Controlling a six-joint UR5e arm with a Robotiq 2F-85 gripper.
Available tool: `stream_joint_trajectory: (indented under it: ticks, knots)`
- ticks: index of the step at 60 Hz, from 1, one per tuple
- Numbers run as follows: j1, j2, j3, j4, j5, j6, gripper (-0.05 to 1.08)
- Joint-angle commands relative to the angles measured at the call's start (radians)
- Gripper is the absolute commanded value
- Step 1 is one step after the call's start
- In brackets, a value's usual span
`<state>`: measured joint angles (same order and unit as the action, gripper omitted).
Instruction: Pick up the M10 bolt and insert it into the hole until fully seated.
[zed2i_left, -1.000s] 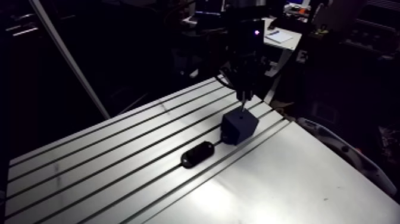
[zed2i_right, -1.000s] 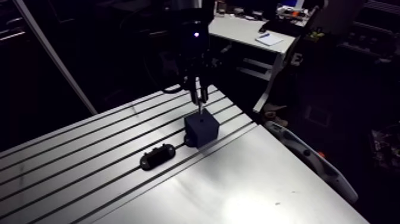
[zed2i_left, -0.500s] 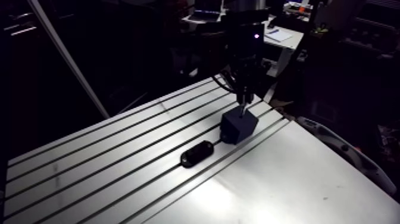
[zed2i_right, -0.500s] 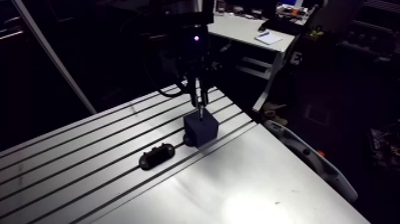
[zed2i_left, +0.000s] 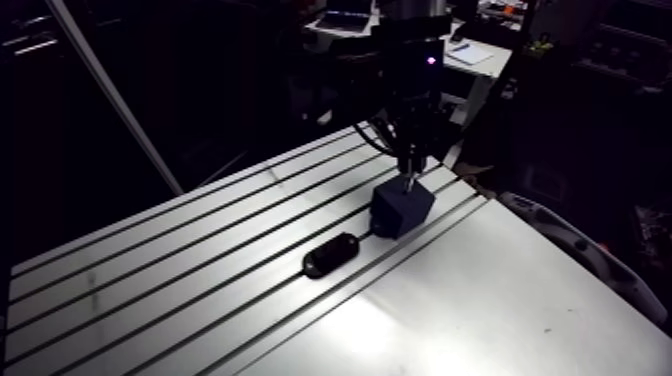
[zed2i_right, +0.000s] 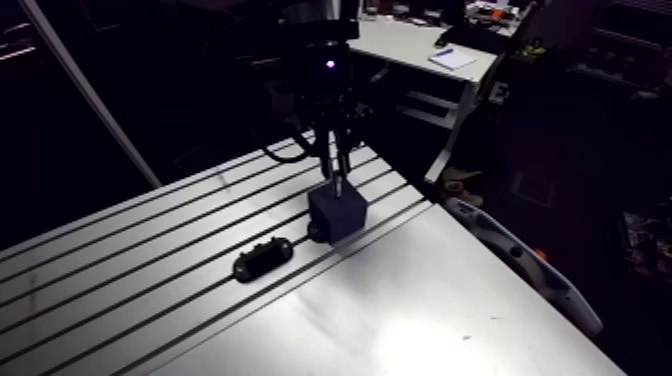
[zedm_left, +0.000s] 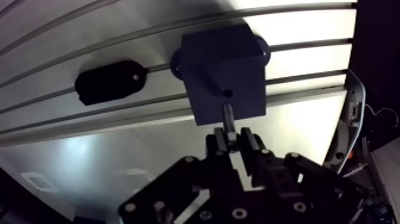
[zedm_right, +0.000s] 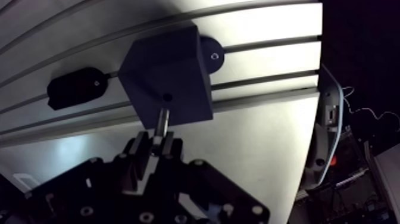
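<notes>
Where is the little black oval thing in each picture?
Arm view: the black oval piece lies on the slotted table, left of and nearer than the dark block.
Wrist view: the black oval piece lies beside the dark block, ahead of the end effector.
Shared landmark: the dark block, under the bolt the end effector holds.

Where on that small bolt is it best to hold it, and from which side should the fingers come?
By its upper end, from straight above. The bolt stands upright, its tip pointing down at the hole in the top of the block. Pinching the upper end, as the gripper does here, leaves the lower shank bare to slide in.
</notes>
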<state>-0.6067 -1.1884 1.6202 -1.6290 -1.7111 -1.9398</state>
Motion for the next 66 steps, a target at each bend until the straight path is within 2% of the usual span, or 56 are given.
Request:
stream_joint_trajectory:
  ticks: [1, 66]
  knots:
    - [0.001, 0.006, -0.004, -0.001, 0.0, 0.0, 1.08]
    - [0.001, 0.031, -0.021, -0.002, 0.0, 0.002, 1.08]
